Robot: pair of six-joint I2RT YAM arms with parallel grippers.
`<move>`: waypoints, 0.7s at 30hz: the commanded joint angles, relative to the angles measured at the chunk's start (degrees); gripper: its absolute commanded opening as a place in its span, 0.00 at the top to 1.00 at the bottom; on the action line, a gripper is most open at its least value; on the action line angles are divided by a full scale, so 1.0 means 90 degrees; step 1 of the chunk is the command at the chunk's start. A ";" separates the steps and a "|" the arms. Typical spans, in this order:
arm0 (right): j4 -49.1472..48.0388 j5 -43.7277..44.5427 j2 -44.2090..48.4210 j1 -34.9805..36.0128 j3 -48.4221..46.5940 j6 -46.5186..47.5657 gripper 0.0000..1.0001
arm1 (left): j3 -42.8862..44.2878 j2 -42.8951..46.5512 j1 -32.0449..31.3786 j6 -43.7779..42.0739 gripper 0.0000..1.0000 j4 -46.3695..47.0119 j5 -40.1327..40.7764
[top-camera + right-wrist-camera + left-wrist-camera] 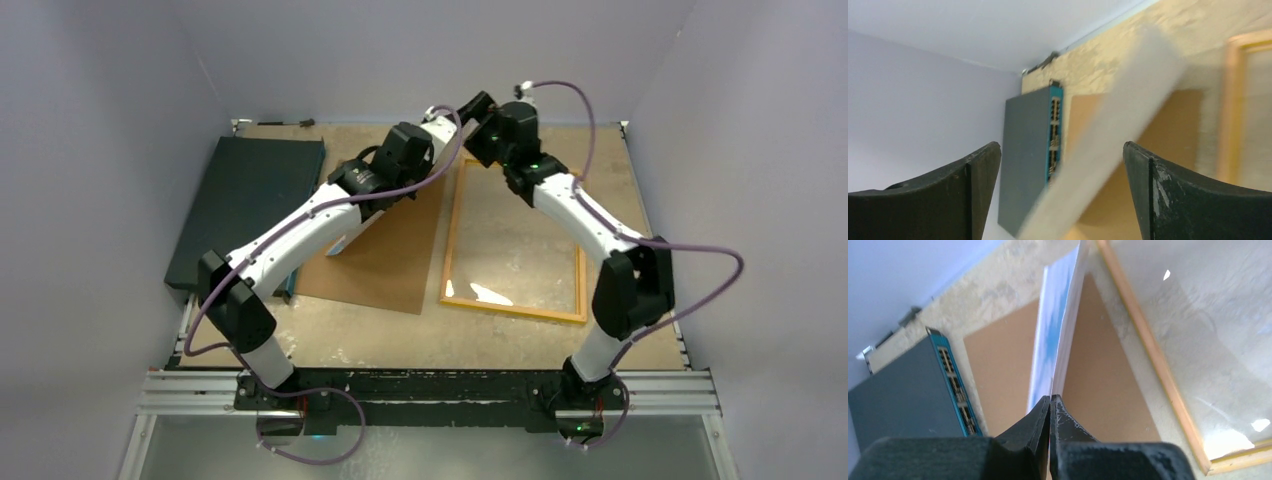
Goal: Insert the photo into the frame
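Observation:
The photo stands on edge, blue sky face to the left and white back to the right. My left gripper is shut on its near edge, above the brown board. A blue-white corner of the photo peeks out under the left arm. In the right wrist view the photo is a blurred white strip crossing diagonally between the fingers of my right gripper. That gripper is open and touches nothing. The frame lies flat on the table, yellow-orange, right of the board.
A brown backing board lies flat left of the frame. A dark slab with a blue ported edge sits at the far left by the wall. Both arms' grippers meet above the table's far middle.

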State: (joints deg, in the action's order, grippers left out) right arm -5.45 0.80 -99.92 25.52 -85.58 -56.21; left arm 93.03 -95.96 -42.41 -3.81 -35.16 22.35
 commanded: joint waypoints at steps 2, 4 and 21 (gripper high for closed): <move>-0.0043 -0.0074 0.1655 -0.1052 0.0623 0.0292 0.01 | 0.1262 0.0090 0.0000 -0.0196 1.00 -0.0328 -0.0586; 0.0056 -0.0053 0.2092 -0.1364 0.0791 0.0416 0.01 | 0.1875 -0.0207 -0.0010 -0.0077 1.00 -0.0528 -0.1002; 0.1037 0.0258 0.3452 -0.2221 0.1978 0.1389 0.01 | 0.3152 -0.1353 0.0521 0.0998 1.00 -0.0811 -0.2488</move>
State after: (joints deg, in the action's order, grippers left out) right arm 0.82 5.72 -67.81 5.54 -73.34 -46.61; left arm 133.23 -112.18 -44.51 1.76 -43.92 0.30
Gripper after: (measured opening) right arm 0.987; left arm 0.003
